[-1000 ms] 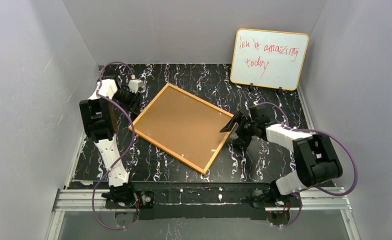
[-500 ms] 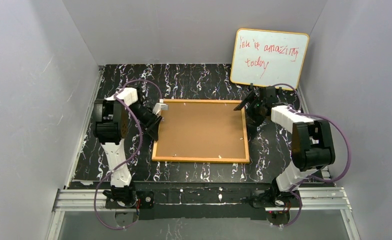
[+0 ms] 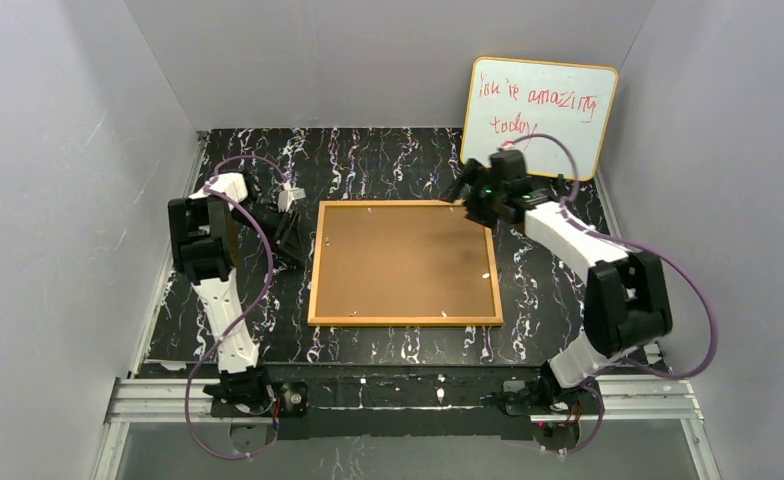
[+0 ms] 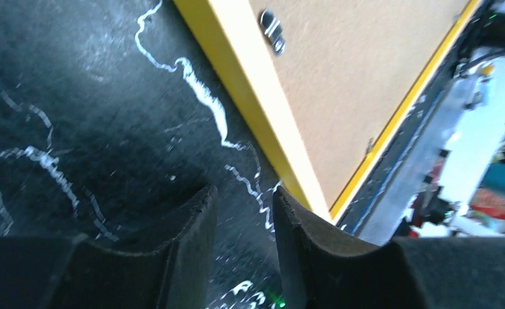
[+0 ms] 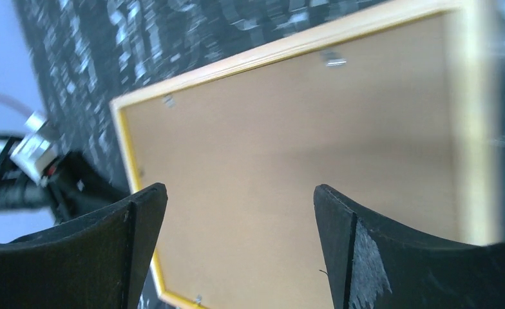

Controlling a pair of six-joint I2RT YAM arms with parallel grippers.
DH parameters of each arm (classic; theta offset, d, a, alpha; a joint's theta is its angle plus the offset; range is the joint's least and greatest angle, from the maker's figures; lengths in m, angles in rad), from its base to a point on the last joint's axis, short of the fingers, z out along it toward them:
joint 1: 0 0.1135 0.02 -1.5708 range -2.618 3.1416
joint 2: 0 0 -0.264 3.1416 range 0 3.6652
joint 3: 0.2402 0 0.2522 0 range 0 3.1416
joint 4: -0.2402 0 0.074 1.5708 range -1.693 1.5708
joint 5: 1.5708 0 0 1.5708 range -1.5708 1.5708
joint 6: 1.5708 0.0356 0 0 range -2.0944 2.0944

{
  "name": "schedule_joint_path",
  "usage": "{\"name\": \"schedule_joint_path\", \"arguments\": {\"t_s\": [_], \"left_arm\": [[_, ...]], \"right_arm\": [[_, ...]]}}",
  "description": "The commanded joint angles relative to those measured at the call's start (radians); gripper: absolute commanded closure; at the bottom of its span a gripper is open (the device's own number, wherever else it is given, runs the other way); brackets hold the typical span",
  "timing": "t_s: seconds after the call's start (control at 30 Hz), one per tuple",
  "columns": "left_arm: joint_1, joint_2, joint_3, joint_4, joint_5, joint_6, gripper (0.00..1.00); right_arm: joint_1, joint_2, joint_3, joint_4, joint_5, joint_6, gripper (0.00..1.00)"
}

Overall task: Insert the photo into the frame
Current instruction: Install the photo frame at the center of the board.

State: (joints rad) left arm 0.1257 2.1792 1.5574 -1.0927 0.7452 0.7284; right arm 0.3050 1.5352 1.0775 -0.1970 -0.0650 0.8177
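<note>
The frame [image 3: 405, 321] lies face down in the middle of the table, its orange-wood back rim around the brown backing board [image 3: 403, 260]. The photo is hidden. My left gripper [image 3: 295, 238] is low over the table just left of the frame's left edge, open a little and empty. In the left wrist view [image 4: 243, 193] the yellow rim [image 4: 250, 103] runs past its right finger. My right gripper [image 3: 464, 189] hovers above the frame's far right corner, wide open and empty. In the right wrist view [image 5: 240, 193] it looks down on the backing board [image 5: 301, 141].
A yellow-edged whiteboard [image 3: 538, 118] with red writing leans on the back wall, right behind my right arm. Small metal clips [image 4: 272, 31] hold the backing board along the rim. Grey walls close in the left, right and far sides.
The frame turned from a diagonal to square with the table edge. My left gripper drew back left off its edge. My right gripper rose and moved to the far right corner.
</note>
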Motion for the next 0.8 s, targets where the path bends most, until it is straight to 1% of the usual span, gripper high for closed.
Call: {"name": "schedule_joint_path", "arguments": {"t_s": [0.0, 0.13, 0.2, 0.3, 0.37, 0.43, 0.57, 0.77], "left_arm": [[-0.021, 0.049, -0.013, 0.089, 0.129, -0.143, 0.64], [-0.020, 0.065, -0.008, 0.054, 0.209, -0.116, 0.58], [-0.020, 0.057, -0.012, 0.041, 0.218, -0.089, 0.56], [-0.021, 0.058, -0.018, 0.039, 0.213, -0.077, 0.57], [-0.024, 0.063, -0.029, 0.064, 0.198, -0.090, 0.59], [-0.025, 0.065, -0.051, 0.103, 0.173, -0.120, 0.63], [-0.024, 0.057, -0.088, 0.193, 0.120, -0.206, 0.79], [-0.033, 0.037, -0.120, 0.254, 0.080, -0.246, 0.83]], "right_arm": [[0.162, 0.141, 0.140, 0.077, -0.099, -0.006, 0.09], [0.274, 0.308, 0.285, 0.081, -0.158, -0.013, 0.10], [0.317, 0.390, 0.360, 0.080, -0.193, -0.011, 0.12], [0.369, 0.505, 0.472, 0.079, -0.229, -0.012, 0.14], [0.395, 0.573, 0.534, 0.072, -0.253, -0.010, 0.16], [0.414, 0.640, 0.586, 0.072, -0.275, -0.003, 0.17], [0.440, 0.719, 0.660, 0.078, -0.300, 0.010, 0.19], [0.472, 0.804, 0.761, 0.060, -0.312, 0.013, 0.22]]}}
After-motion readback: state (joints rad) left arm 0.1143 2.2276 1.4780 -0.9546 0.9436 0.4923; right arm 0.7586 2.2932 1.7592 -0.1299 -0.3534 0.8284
